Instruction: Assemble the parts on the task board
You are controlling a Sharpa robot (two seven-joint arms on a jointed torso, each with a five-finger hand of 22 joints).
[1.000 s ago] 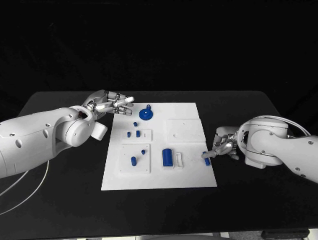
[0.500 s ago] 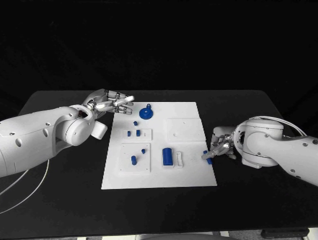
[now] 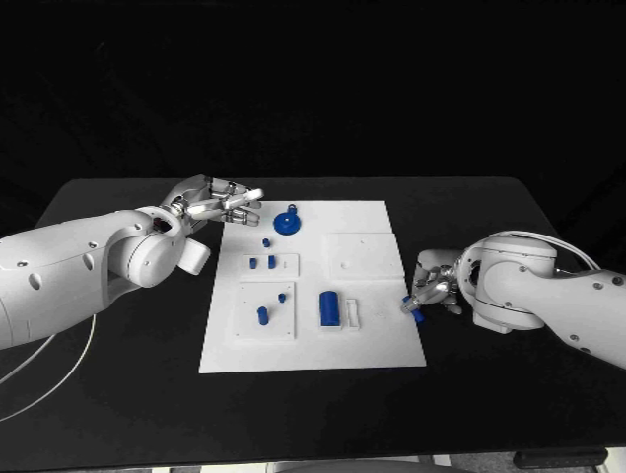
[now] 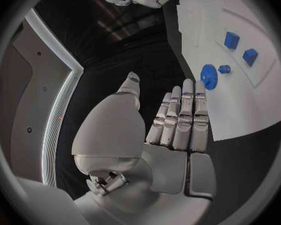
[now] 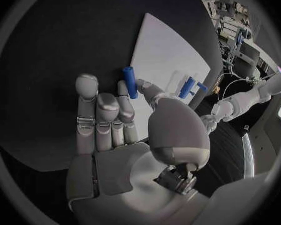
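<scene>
Right hand (image 3: 434, 292) hovering at task board (image 3: 373, 340) right edge, thumb and fingertip pinching small blue peg (image 5: 130, 82); other fingers (image 5: 97, 116) curled in, close together beside it. Peg (image 3: 416, 314) standing out past fingertips, just over board's edge.

Left hand (image 3: 216, 204) holding nothing, fingers (image 4: 181, 119) stretched flat and side by side, thumb spread off to one side. Blue round part (image 4: 208, 76) sitting on board just beyond those fingertips, small blue piece (image 4: 224, 69) beside it.

White board (image 3: 370, 345), blue parts (image 3: 330, 308), black table (image 3: 142, 394).
</scene>
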